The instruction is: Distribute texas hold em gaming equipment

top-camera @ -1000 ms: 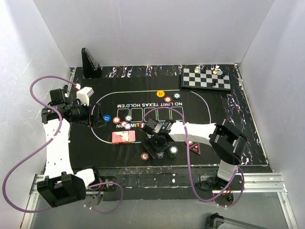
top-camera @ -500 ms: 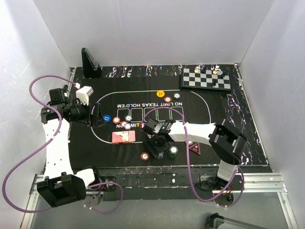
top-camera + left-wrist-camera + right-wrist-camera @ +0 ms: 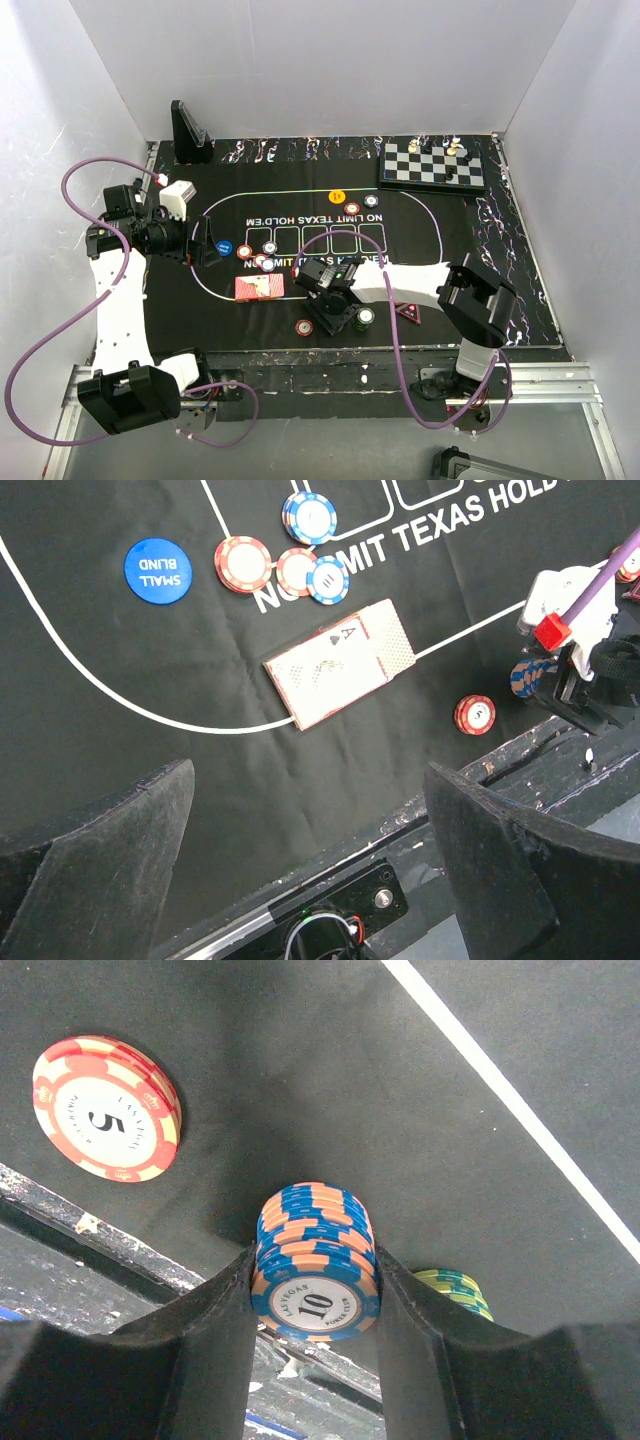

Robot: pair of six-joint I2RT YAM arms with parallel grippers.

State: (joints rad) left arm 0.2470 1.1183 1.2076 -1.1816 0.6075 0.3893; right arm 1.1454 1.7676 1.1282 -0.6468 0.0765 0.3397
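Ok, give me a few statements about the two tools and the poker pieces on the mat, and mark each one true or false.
1. The right tool is shut on a stack of blue-and-orange poker chips marked 10. True.
2. The left tool grips the red-backed playing cards. False: it is open and holds nothing; the cards lie on the black mat.
3. The red poker chip marked 5 sits on top of that stack. False: it lies flat on the mat, apart from the stack.
4. The blue round button reads SMALL BLIND. True.
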